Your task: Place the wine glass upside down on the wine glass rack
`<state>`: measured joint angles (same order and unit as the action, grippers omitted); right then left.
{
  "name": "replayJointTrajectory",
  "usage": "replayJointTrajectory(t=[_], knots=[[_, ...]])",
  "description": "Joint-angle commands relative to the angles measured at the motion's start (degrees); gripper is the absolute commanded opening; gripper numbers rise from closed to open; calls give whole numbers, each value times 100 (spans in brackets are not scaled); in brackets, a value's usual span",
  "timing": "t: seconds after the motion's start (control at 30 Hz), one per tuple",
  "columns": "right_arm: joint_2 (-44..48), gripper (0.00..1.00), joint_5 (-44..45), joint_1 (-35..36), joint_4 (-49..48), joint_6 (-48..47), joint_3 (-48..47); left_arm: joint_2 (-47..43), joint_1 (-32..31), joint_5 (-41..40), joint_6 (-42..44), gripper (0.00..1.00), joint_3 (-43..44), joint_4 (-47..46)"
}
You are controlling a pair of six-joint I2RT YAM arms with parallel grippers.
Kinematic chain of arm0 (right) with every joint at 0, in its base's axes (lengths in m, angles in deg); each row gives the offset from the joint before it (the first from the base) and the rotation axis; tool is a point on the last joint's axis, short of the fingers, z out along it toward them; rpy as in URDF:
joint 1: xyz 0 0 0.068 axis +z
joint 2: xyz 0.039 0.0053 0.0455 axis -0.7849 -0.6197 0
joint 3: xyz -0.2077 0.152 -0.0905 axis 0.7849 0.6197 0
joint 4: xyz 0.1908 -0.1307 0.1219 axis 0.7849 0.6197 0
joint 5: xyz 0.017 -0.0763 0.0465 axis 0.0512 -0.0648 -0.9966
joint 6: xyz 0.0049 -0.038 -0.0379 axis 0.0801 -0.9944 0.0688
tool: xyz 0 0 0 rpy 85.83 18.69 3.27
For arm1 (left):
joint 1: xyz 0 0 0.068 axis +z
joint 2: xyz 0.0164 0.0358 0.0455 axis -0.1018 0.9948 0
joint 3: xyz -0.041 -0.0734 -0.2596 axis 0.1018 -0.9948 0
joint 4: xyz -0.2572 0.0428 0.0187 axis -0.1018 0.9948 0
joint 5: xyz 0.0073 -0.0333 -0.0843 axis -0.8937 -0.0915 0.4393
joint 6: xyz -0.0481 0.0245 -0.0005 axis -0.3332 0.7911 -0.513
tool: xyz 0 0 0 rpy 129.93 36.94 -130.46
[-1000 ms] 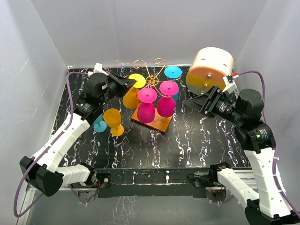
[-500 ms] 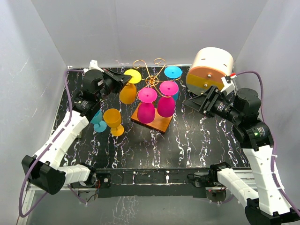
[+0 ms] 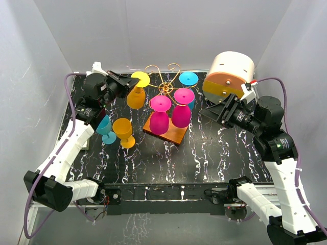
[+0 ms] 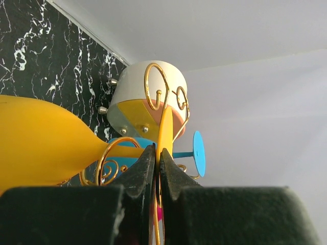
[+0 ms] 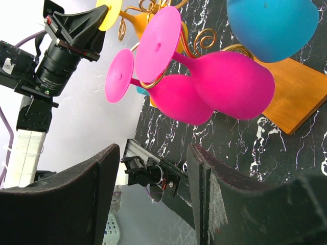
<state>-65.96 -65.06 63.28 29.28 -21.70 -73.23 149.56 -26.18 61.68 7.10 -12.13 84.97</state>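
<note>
Just left of the wine glass rack, the left gripper — clamped on the foot of the yellow wine glass — holds it bowl-down beside the scroll arms, while the right gripper hovers wide and empty, right of the rack.

Six wine glasses: two yellow glasses, two pink glasses, two blue glasses; one wire rack; one round box; two robot arms

The left arm stretches forward, and the left gripper is clamped tight on the foot of the yellow wine glass. The right arm bends inward, and the right gripper has its jaws spread, empty.
</note>
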Motion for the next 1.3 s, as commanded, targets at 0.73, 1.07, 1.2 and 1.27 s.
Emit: replayJointTrajectory(t=[0.73,1.07,1.2,1.27], knots=[[45,53,-31,12,-325,57,151,-528,346,992,12,0,-232,171],[47,53,9,12,-388,48,169,-572,400,1373,226,0,-374,244],[31,53,-10,12,-421,46,178,-531,404,1585,216,10,-369,243],[29,53,-12,12,-428,56,185,-539,405,1607,232,18,-360,292]])
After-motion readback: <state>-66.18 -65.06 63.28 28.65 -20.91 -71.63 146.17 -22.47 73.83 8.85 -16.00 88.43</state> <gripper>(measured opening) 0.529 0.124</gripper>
